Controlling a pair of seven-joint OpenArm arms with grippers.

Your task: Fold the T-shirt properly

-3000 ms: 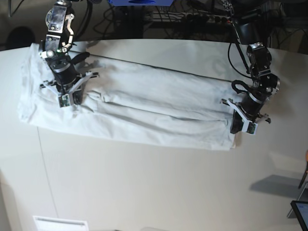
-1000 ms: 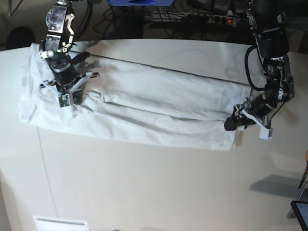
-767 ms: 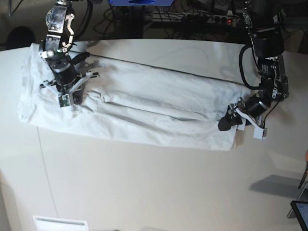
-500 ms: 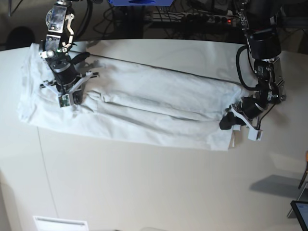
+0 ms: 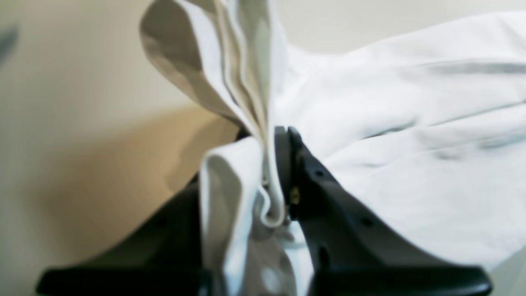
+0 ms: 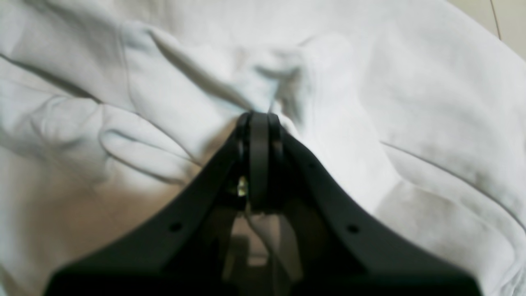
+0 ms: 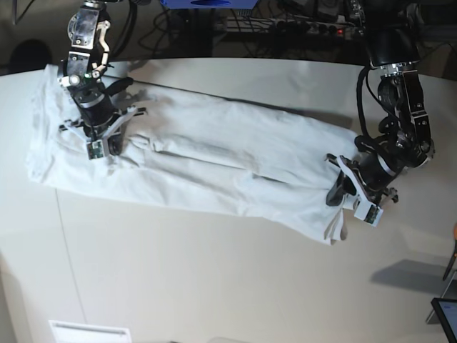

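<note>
L fingers (image 5: 269, 172) clamped on T-shirt (image 7: 214, 153) hem (bunched layers), R fingers (image 6: 258, 135) seemingly pinching cloth.

Off-white table (image 7: 214, 286) carrying a white T-shirt (image 7: 214, 164)

The shirt stretches from nine to three o'clock; a small paper label (image 7: 89, 332) lies at seven o'clock.

both wrist views blur the t-shirt (image 5: 411, 144), its edges cut off.
</note>
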